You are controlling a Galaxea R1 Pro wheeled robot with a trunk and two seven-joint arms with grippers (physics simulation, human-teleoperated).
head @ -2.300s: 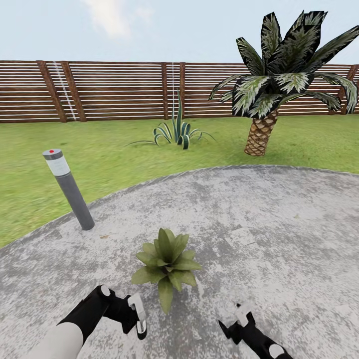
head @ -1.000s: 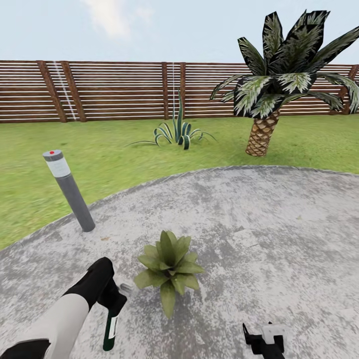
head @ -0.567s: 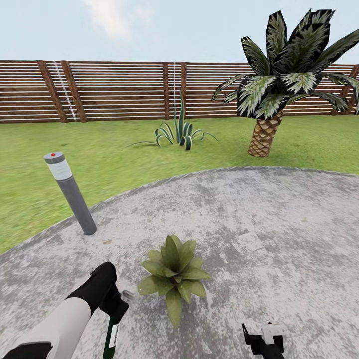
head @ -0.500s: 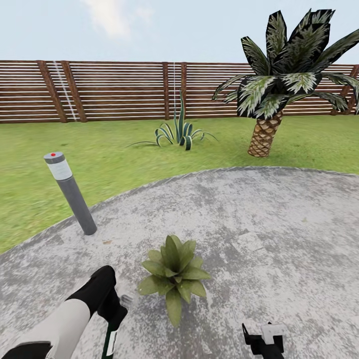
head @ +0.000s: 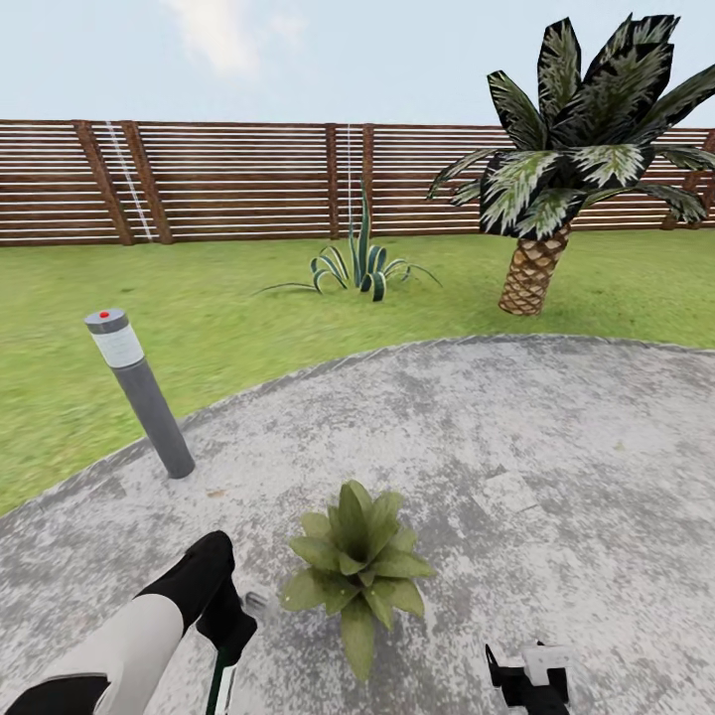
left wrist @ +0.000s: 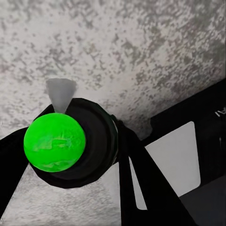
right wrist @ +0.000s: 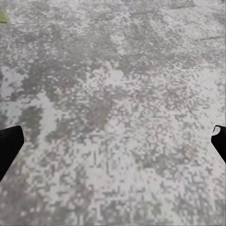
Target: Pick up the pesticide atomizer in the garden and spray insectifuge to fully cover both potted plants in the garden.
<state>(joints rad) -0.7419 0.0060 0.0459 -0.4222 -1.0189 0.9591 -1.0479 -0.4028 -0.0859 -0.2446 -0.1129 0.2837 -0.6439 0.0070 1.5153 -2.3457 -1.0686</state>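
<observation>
Beside paving (head: 556, 437) edge (head: 298, 372); open lawn (head: 248, 318)

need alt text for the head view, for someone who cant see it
The left gripper holds the pesticide atomizer low beside a small potted plant on round grey paving. The right gripper hangs empty at the bottom edge. Behind lie lawn, a grey bollard light, an agave, a palm and a slatted wood fence.

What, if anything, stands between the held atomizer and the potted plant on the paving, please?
Nothing visible: the atomizer in the left gripper sits just beside the potted plant, with bare grey paving between them.
</observation>
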